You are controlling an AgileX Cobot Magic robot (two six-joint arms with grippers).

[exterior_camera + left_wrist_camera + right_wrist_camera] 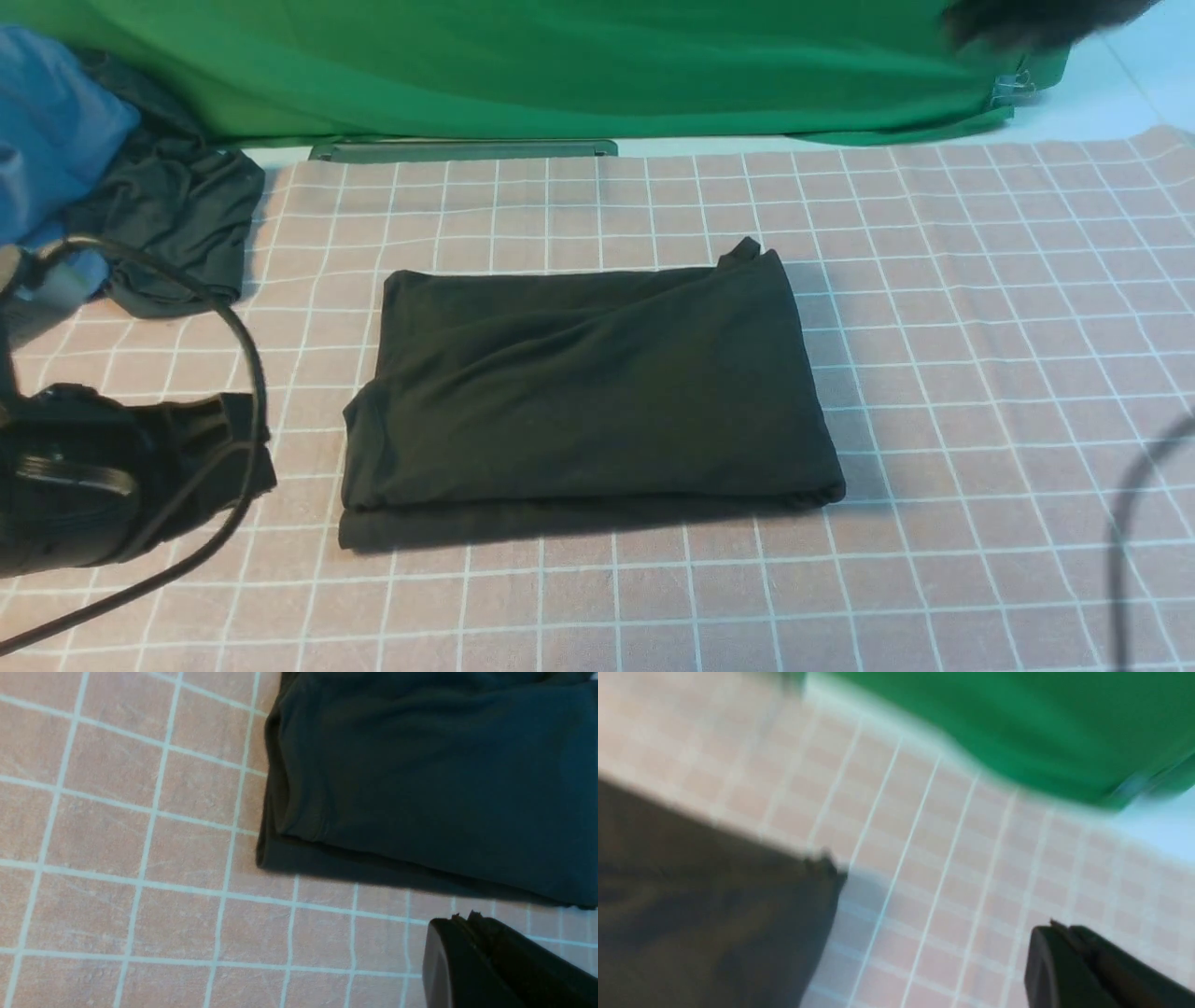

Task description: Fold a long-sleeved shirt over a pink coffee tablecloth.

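The long-sleeved shirt (588,392) lies folded into a black rectangle in the middle of the pink coffee tablecloth (980,308). My left gripper (257,443) hangs well above the cloth, just left of the shirt's near left corner (280,849). Its jaws (462,917) are shut and hold nothing. In the right wrist view my right gripper (1057,926) is shut and empty, raised over bare cloth beside the shirt's far right corner (822,863); that view is blurred. A dark blurred shape (1036,19) at the top right of the front view is probably the right arm.
A blue garment (47,140) and a smaller dark grey-green garment (177,224) are heaped at the far left. A plain green cloth (560,65) hangs along the back, with a grey bar (462,149) at its foot. Black cables (247,373) (1134,523) loop at both sides.
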